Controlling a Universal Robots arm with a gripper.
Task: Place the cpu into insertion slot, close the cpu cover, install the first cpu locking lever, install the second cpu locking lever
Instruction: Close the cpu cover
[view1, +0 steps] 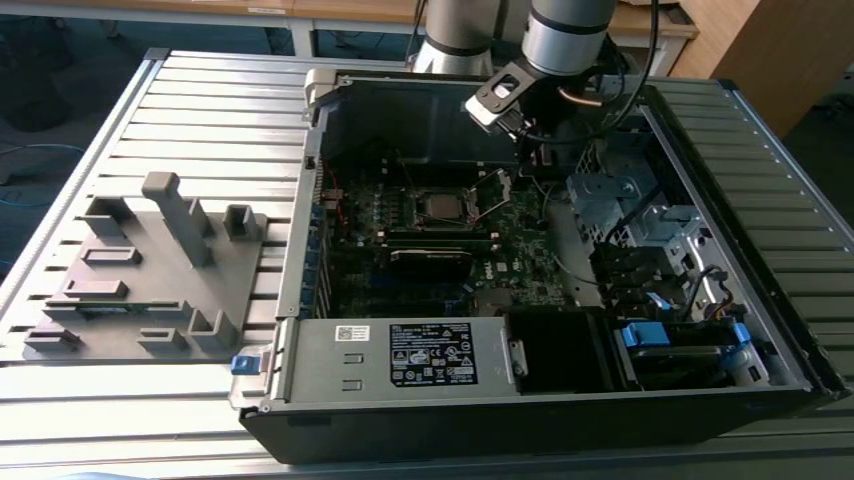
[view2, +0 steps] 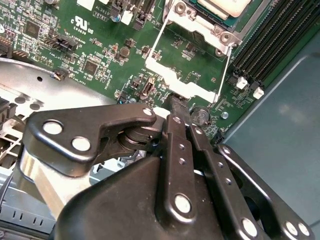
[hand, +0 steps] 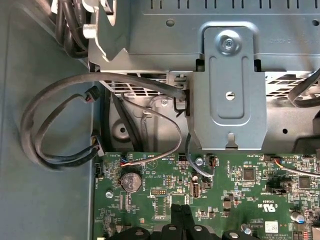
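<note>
Gripper (view2: 176, 101) fingers are pressed together, their tips at the free edge of the opened cpu cover (view2: 172, 80). In the exterior view, the cpu (view1: 438, 207) sits in the insertion slot (view1: 418, 208). The cover stands raised just to the exterior view's right of it, below the gripper.

An open black computer case (view1: 534, 425) lies on a slatted metal table (view1: 200, 110), with a grey plastic fixture (view1: 147, 280) beside it on the exterior view's left. Inside, a green motherboard (view1: 367, 215) sits next to a labelled grey power supply (view1: 340, 355). In the first wrist view, looped black cables (hand: 31, 125) hang near a coin battery (hand: 131, 181).
</note>
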